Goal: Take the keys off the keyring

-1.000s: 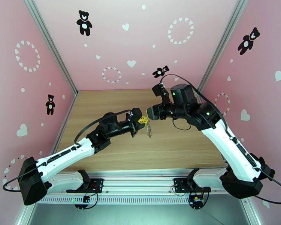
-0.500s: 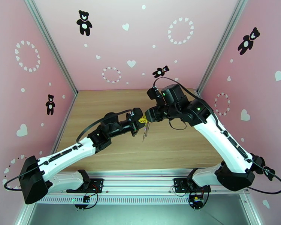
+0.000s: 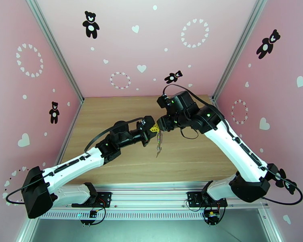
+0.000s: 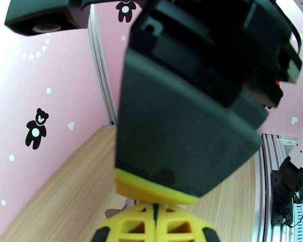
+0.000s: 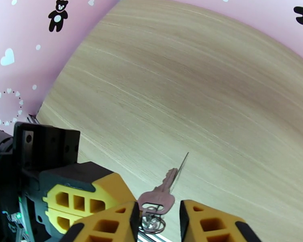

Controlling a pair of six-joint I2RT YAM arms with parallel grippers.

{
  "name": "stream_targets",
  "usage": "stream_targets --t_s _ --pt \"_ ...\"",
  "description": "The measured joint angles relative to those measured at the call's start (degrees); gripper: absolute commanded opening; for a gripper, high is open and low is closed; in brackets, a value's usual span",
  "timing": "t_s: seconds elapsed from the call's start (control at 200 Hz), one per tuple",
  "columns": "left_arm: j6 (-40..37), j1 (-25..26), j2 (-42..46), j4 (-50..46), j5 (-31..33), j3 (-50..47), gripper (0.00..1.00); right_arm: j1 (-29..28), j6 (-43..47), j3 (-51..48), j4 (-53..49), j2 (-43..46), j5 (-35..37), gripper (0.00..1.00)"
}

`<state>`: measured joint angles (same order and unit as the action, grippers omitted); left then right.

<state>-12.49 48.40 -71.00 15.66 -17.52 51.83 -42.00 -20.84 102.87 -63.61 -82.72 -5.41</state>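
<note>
— Had either of the keys (image 3: 159, 147) come off?

— None that I could see. The bunch hung in the air above the middle of the worktop (image 3: 192, 158), between the two arms, and nothing lay loose on the wood.

— Who had the keyring (image 5: 153, 224)?

— The left pincer (image 3: 153, 128), as I judged it. Its tips were pressed flat together, and the chain dropped from just under them.

— And the right pincer (image 3: 161, 125)?

— Apart, one tip on each side of a key head, close in but with a sliver of gap showing. I wouldn't have called that a grip.

— Both keys there?

— One was plain. A thin sliver beyond it may have been the second; I couldn't tell.

— So how far along?

— Early, I'd say. The ring was held up, but both keys were left to work off.
</note>
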Motion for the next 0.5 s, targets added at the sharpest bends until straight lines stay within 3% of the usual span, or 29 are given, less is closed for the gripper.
stream_targets --t_s 0.501 --pt "0.0 0.2 0.0 0.4 0.0 0.0 0.0 0.0 -1.1 0.0 0.4 0.2 0.7 0.07"
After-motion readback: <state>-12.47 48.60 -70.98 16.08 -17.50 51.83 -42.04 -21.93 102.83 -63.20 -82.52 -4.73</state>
